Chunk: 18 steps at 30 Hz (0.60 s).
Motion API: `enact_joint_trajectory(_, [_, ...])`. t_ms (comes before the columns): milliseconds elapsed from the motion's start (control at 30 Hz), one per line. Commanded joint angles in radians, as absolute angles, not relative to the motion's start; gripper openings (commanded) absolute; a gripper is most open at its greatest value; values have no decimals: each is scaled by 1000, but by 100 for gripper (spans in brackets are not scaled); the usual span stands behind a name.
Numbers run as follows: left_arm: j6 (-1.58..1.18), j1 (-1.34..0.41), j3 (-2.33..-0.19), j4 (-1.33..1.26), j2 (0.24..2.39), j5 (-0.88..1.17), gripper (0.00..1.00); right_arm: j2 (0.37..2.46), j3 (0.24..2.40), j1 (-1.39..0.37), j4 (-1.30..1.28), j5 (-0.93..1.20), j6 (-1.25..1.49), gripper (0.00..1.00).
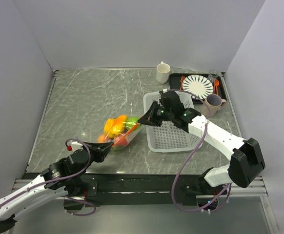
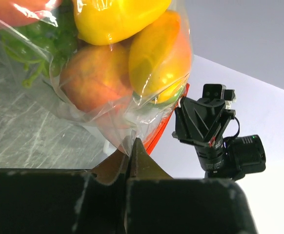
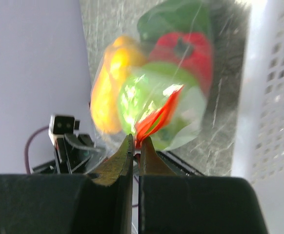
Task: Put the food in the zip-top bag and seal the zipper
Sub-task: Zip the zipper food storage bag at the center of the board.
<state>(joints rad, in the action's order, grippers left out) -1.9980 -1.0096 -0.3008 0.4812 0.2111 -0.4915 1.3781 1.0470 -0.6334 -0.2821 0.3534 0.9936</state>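
Orange-red zipper point(image 3: 156, 117) — seemingly in right gripper point(image 3: 135, 145) — right-wrist view only.

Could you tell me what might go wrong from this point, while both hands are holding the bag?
1. The left hand pinches only a thin fold of the zip-top bag; the weight of the food could tug it free.
2. Next to the right hand, the zipper bows apart, so the mouth looks unsealed; tilting might spill pieces.
3. The bag sits close to the white basket and could snag on its rim.
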Motion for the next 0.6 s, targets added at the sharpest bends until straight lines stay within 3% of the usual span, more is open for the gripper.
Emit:
enact_joint_trajectory(0, [-2008, -1014, -353, 644, 155, -537, 1, 1414, 1133, -532, -270, 271, 931, 3])
enact_joint_trajectory(300, [-1979, -1015, -331, 602, 127, -537, 1, 1520, 1250, -506, -323, 295, 838, 6])
enact_joint_trajectory(333, [-1950, -1014, -327, 562, 141, -529, 1, 1525, 1253, -506, -322, 299, 824, 17])
enact_joint_trajectory(367, [-1869, -1014, -319, 463, 153, -519, 2, 1525, 1261, -503, -327, 296, 806, 22])
enact_joint_trajectory(433, [-1792, -1014, -325, 379, 208, -508, 18, 1502, 1290, -503, -385, 232, 750, 34])
enact_joint_trajectory(467, [-1704, -1012, -360, 341, 231, -511, 13, 1491, 1298, -499, -406, 141, 730, 32])
enact_joint_trajectory(500, [-1677, -1014, -385, 345, 257, -505, 15, 1483, 1319, -486, -458, 103, 697, 34])
enact_joint_trajectory(533, [-1614, -1014, -412, 351, 315, -505, 40, 1473, 1333, -462, -484, 75, 680, 46])
enact_joint_trajectory(567, [-1586, -1014, -470, 356, 343, -506, 58, 1468, 1348, -447, -509, 43, 664, 52])
